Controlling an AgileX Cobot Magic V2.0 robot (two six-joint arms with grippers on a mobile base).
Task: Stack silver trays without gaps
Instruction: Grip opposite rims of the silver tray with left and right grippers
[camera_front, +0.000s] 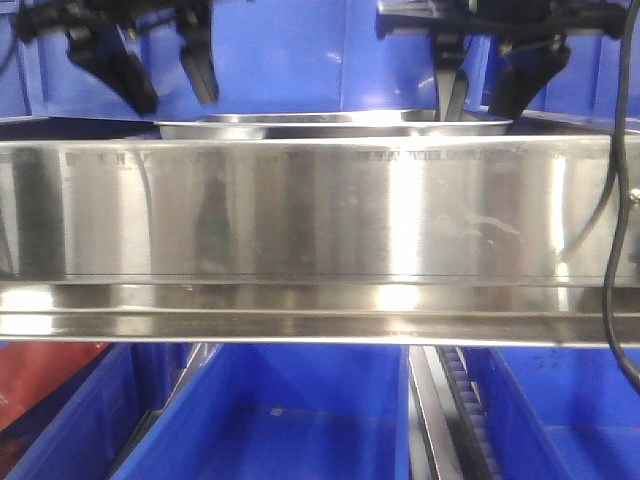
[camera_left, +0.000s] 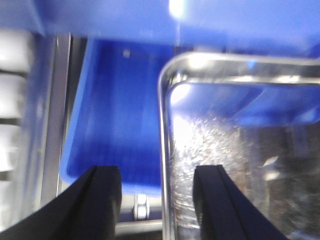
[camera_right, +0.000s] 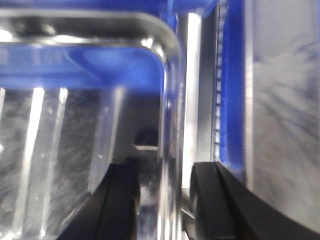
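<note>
- The left gripper (camera_left: 156, 174) hangs over the left end of the silver tray (camera_left: 163, 130). Its jaws are wide apart, one finger above the blue bin (camera_left: 112, 125) and one above the tray floor. It should drop straight down with the rim centred, then close.
- The tray sits level just beyond the steel rail (camera_front: 320, 220). Whether another lies beneath it cannot be told.
- The right gripper (camera_right: 165, 175) straddles the right rim, jaws apart and apparently unclamped. Both ends should probably rise and lower together so the rims seat flush.
</note>
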